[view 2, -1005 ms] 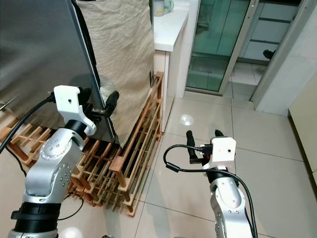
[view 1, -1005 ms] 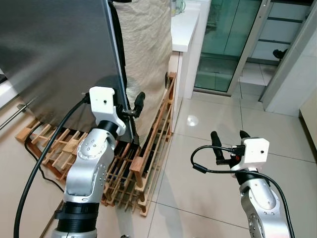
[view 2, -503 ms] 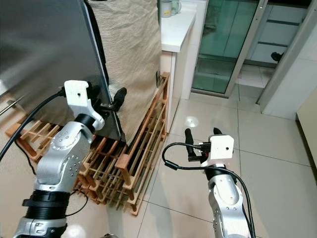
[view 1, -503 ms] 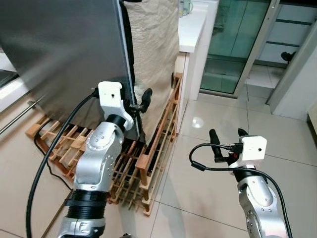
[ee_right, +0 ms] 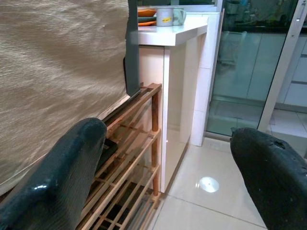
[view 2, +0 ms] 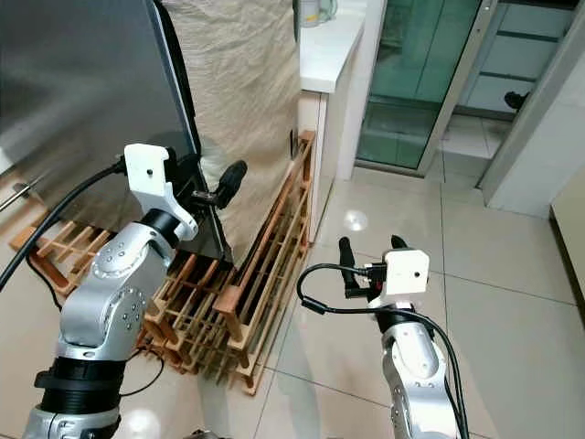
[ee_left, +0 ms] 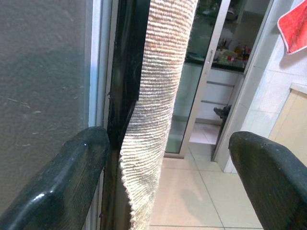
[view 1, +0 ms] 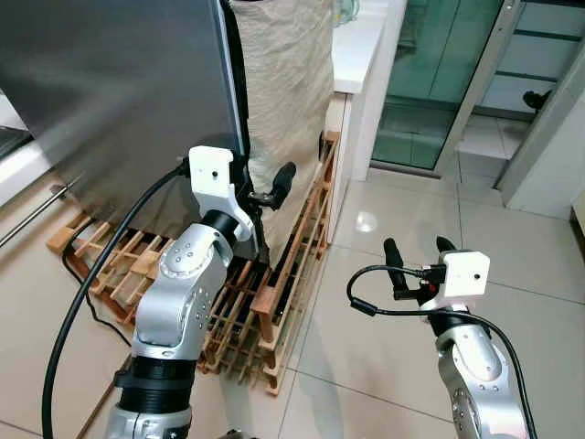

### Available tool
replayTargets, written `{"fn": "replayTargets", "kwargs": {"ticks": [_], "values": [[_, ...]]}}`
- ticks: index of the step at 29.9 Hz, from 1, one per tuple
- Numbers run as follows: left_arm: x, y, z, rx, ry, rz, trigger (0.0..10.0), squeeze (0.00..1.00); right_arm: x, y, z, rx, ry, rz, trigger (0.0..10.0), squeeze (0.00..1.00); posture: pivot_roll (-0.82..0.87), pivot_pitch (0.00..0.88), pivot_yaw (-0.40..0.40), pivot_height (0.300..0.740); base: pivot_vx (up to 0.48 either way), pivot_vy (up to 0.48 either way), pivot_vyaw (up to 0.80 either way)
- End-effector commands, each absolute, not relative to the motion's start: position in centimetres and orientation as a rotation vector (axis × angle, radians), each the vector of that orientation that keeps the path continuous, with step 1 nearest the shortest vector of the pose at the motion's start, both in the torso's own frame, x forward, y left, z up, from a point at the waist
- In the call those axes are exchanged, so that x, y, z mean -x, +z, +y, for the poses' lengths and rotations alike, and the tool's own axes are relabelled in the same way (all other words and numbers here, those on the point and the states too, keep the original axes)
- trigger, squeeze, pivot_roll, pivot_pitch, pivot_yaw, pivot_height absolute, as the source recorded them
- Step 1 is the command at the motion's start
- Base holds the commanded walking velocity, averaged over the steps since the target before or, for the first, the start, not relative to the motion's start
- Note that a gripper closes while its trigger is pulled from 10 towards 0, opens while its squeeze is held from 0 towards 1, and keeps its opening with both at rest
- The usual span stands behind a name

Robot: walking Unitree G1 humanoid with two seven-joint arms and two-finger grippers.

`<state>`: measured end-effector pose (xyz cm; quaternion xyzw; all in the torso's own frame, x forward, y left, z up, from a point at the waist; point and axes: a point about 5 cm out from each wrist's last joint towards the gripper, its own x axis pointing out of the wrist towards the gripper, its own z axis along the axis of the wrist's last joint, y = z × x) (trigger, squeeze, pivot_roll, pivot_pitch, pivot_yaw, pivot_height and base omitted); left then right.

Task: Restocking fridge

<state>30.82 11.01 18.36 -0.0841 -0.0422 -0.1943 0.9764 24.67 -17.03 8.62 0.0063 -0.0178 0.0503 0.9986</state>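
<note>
The fridge's grey steel door [view 1: 110, 82] stands at the left, and a beige woven cloth [view 1: 283, 82] hangs over the fridge side behind it. My left gripper [view 1: 260, 187] is raised to the door's free edge and is open. In the left wrist view the black door edge [ee_left: 125, 72] and the cloth [ee_left: 153, 96] lie between its two fingers [ee_left: 62, 177]. My right gripper [view 1: 418, 261] is open and holds nothing, high over the tiled floor at the right.
A wooden slatted rack [view 1: 283, 274] lies on the floor at the fridge's foot. A white counter [view 1: 356, 46] with a mug [view 2: 313, 9] stands behind it, then glass sliding doors [view 1: 430, 82]. A black cable [view 1: 82, 302] trails from my left arm. Tiled floor [view 1: 384, 357] stretches to the right.
The whole view has shifted, so the camera moved. My left gripper has risen slightly and reached a little further past the door edge. The right gripper has held its pose.
</note>
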Motion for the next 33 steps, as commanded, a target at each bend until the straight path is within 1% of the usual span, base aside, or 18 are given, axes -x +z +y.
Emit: {"fn": "replayTargets", "kwargs": {"ticks": [1, 3, 6, 7, 9, 19, 21, 23, 24, 25, 27, 29, 30, 31, 33], "values": [[-30.7, 18.6, 10.8, 0.167, -0.413, -0.082, 10.0, 0.0, -24.9, 8.7, -16.7, -0.015, 0.118, -0.043, 10.0, 0.0, -0.18, 0.0, 0.063, 0.74, 0.0, 0.0, 0.0], [-30.8, 18.5, 10.7, 0.16, -0.418, -0.076, 10.0, 0.0, -25.1, 9.1, -16.0, -0.032, 0.162, -0.052, 10.0, 0.0, -0.18, 0.0, 0.061, 0.74, 0.0, 0.0, 0.0], [-31.4, 18.2, 10.5, 0.147, -0.41, -0.066, 10.0, 0.0, -25.3, 9.7, -14.4, -0.045, 0.289, -0.056, 10.0, 0.0, -0.17, 0.0, 0.056, 0.74, 0.0, 0.0, 0.0], [-31.4, 18.2, 10.5, 0.147, -0.41, -0.066, 10.0, 0.0, -25.3, 9.7, -14.4, -0.045, 0.289, -0.056, 10.0, 0.0, -0.17, 0.0, 0.056, 0.74, 0.0, 0.0, 0.0], [-32.2, 18.4, 10.0, 0.139, -0.414, -0.07, 10.0, 0.0, -25.6, 10.0, -13.8, -0.046, 0.35, -0.053, 10.0, 0.0, -0.17, 0.0, 0.053, 0.74, 0.0, 0.0, 0.0], [-33.5, 19.0, 9.7, 0.113, -0.391, -0.098, 10.0, 0.0, -25.6, 9.8, -13.1, -0.077, 0.461, -0.002, 10.0, 0.0, -0.18, 0.0, 0.053, 0.74, 0.0, 0.0, 0.0], [-33.7, 18.5, 8.6, 0.124, -0.435, -0.088, 10.0, 0.0, -25.6, 9.7, -13.2, -0.096, 0.458, 0.009, 10.0, 0.0, -0.18, 0.0, 0.052, 0.74, 0.0, 0.0, 0.0], [-33.1, 18.8, 6.5, 0.085, -0.578, -0.145, 10.0, 0.0, -25.6, 9.7, -13.2, -0.095, 0.462, 0.011, 10.0, 0.0, -0.18, 0.0, 0.051, 0.74, 0.0, 0.0, 0.0], [-32.8, 18.9, 5.7, 0.061, -0.622, -0.165, 10.0, 0.0, -25.6, 9.7, -13.2, -0.097, 0.465, 0.013, 10.0, 0.0, -0.18, 0.0, 0.05, 0.74, 0.0, 0.0, 0.0], [-32.5, 18.9, 4.5, 0.077, -0.688, -0.167, 10.0, 0.0, -25.6, 9.7, -13.1, -0.1, 0.47, 0.016, 10.0, 0.0, -0.18, 0.0, 0.049, 0.74, 0.0, 0.0, 0.0], [-32.4, 18.9, 2.7, 0.129, -0.765, -0.154, 10.0, 0.0, -25.6, 9.6, -12.9, -0.106, 0.481, 0.021, 10.0, 0.0, -0.18, 0.0, 0.048, 0.74, 0.0, 0.0, 0.0], [-32.3, 18.8, 1.0, 0.203, -0.842, -0.135, 10.0, 0.0, -25.6, 9.6, -12.6, -0.11, 0.494, 0.027, 10.0, 0.0, -0.18, 0.0, 0.048, 0.74, 0.0, 0.0, 0.0], [-32.3, 18.8, 1.0, 0.203, -0.842, -0.135, 10.0, 0.0, -25.6, 9.6, -12.6, -0.11, 0.494, 0.027, 10.0, 0.0, -0.18, 0.0, 0.048, 0.74, 0.0, 0.0, 0.0], [-32.3, 18.9, 0.2, 0.245, -0.881, -0.124, 10.0, 0.0, -25.6, 9.6, -12.5, -0.113, 0.5, 0.03, 10.0, 0.0, -0.18, 0.0, 0.052, 0.74, 0.0, 0.0, 0.0], [-31.8, 19.1, -1.9, 0.263, -0.992, -0.125, 10.0, 0.0, -25.5, 9.6, -12.4, -0.118, 0.505, 0.035, 10.0, 0.0, -0.19, 0.0, 0.054, 0.74, 0.0, 0.0, 0.0]]}}
